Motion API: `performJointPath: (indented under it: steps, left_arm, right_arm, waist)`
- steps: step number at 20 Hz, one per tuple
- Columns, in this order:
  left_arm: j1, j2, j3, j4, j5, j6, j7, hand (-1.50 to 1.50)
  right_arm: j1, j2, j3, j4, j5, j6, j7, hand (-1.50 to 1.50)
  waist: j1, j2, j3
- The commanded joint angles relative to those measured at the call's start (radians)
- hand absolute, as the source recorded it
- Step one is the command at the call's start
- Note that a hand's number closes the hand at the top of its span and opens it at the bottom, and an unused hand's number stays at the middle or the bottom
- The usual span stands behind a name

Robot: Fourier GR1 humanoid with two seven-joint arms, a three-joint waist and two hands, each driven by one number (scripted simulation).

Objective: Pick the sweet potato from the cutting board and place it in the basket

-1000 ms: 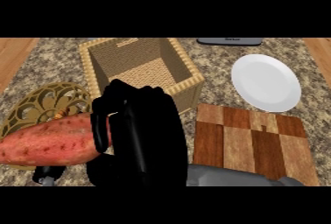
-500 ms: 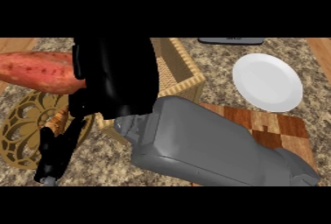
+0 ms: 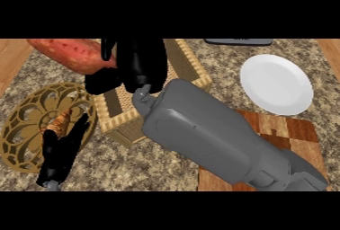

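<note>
Brass-coloured openwork trivet [image 3: 30,130] lies at the far left of the speckled worktop [image 3: 159,166], the left hand [image 3: 63,148] resting over it with fingers straight. Further right, the right hand [image 3: 129,60] reaches up over the wicker basket [image 3: 192,67], fingers curled round the sweet potato [image 3: 66,54], held above the basket's left rim. Right again, a white plate [image 3: 275,83] sits above the wooden cutting board [image 3: 292,134].

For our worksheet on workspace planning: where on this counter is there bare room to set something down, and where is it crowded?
Free: speckled stone counter between the round gold trivet and wooden cutting board, and the white round plate. Crowded: the woven basket, under the right hand holding the reddish sweet potato.
</note>
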Motion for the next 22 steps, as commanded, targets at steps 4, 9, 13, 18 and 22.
performJointPath:
  steps: [4, 9, 13, 18, 22]
  left_arm:
    - [0.038, -0.024, -0.004, 0.079, -0.001, -0.004, 0.025, 0.00]
    - [0.073, -0.019, 0.006, 0.063, 0.001, -0.001, 0.035, 0.00]
    - [0.048, -0.008, 0.045, 0.084, 0.018, -0.012, 0.016, 0.00]
    - [0.050, -0.008, 0.044, 0.083, 0.024, -0.029, 0.043, 0.00]
    - [0.066, 0.005, 0.066, 0.117, 0.026, -0.053, -0.012, 0.00]
  right_arm:
    - [-0.040, 0.002, 0.012, 0.154, -0.154, -0.105, -0.133, 1.50]
    - [-0.021, -0.007, 0.045, 0.288, 0.005, -0.083, -0.078, 1.50]
    - [-0.012, -0.002, 0.059, 0.350, -0.010, 0.029, -0.193, -1.50]
    - [-0.021, -0.030, -0.005, 0.346, -0.005, 0.020, -0.264, -1.50]
    - [0.037, -0.025, -0.023, 0.280, 0.008, -0.027, -0.290, -1.50]
  waist:
    - [-0.005, 0.005, -0.011]
    - [-0.044, -0.005, -0.011]
    - [-0.039, 0.000, -0.011]
    - [-0.047, -0.003, -0.010]
    - [-0.059, -0.006, -0.010]
